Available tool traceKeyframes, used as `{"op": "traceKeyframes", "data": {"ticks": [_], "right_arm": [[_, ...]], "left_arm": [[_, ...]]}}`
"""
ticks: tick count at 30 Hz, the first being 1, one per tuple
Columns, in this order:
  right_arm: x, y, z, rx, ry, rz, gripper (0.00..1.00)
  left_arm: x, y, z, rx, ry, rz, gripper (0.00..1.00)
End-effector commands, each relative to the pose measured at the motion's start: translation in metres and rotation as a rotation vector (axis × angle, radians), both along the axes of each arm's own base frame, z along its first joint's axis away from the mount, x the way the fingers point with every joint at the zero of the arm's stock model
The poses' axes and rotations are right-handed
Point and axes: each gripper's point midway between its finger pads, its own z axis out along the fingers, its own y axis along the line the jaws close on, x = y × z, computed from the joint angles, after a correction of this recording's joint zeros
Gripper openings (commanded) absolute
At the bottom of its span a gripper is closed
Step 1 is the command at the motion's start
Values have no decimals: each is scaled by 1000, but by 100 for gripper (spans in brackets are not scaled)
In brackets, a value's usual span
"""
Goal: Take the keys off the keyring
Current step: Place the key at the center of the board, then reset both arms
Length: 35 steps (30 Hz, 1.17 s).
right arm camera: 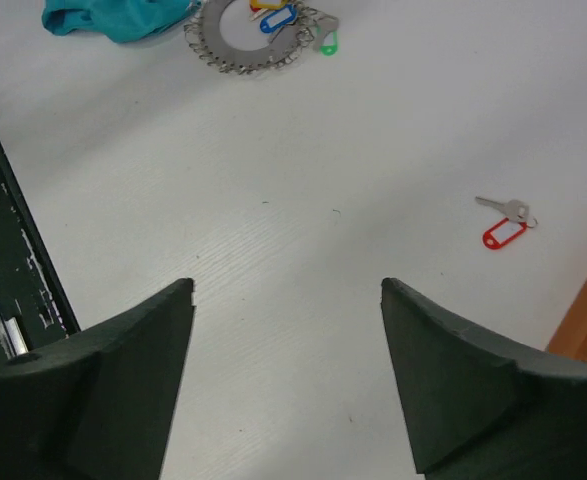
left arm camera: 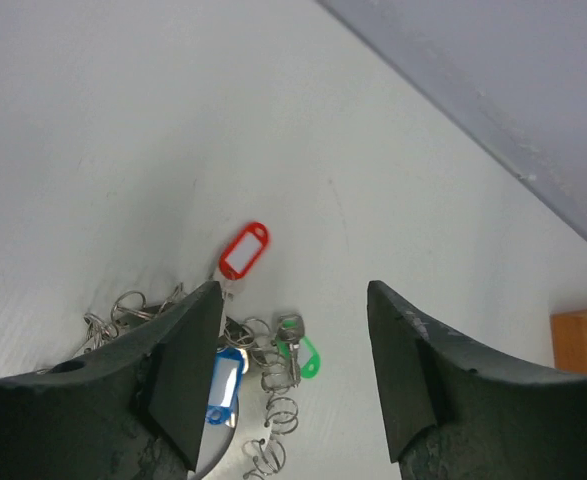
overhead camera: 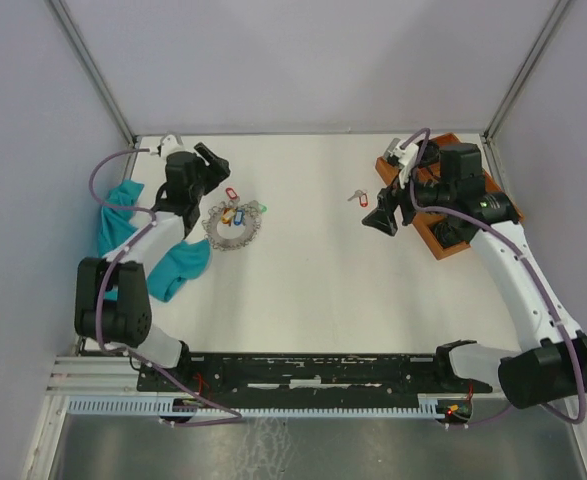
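Hovering above the keyring (right arm camera: 213, 38), the left gripper (left arm camera: 293, 295) has its jaws spread wide, holding nothing. Keys (overhead camera: 235, 215) with coloured tags cluster at the ring. The right gripper (right arm camera: 286, 285), also spread and empty, hangs near a loose red-tagged key (right arm camera: 508, 209).

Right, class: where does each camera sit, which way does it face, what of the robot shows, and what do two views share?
Top external: above and behind the arms, looking down at the table; both arms, left gripper and right gripper show.
Left wrist: on the left wrist, facing down at the keys; its open fingers show.
Right wrist: on the right wrist, facing across the table; its open fingers show.
Shared: the keyring appears in all three.
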Motion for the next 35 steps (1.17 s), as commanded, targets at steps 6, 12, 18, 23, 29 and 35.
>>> {"op": "traceKeyframes", "data": {"ticks": [6, 12, 18, 23, 29, 35], "right_arm": [[8, -54, 60, 45, -202, -407, 100], [-15, -52, 95, 106, -228, -388, 100], [-20, -61, 133, 203, -185, -523, 100], [-29, -70, 155, 255, -177, -596, 100], [-32, -69, 154, 285, -175, -582, 100], [-30, -67, 147, 283, -186, -547, 100]], "left_arm": [[-128, -57, 183, -167, -566, -427, 99], [-203, -54, 215, -159, -583, -478, 99], [-251, -44, 245, -61, -632, -480, 99], [-269, -37, 249, -42, -650, -458, 99], [-278, -45, 246, -41, -640, -519, 99], [-282, -43, 240, -11, -649, -519, 99]]}}
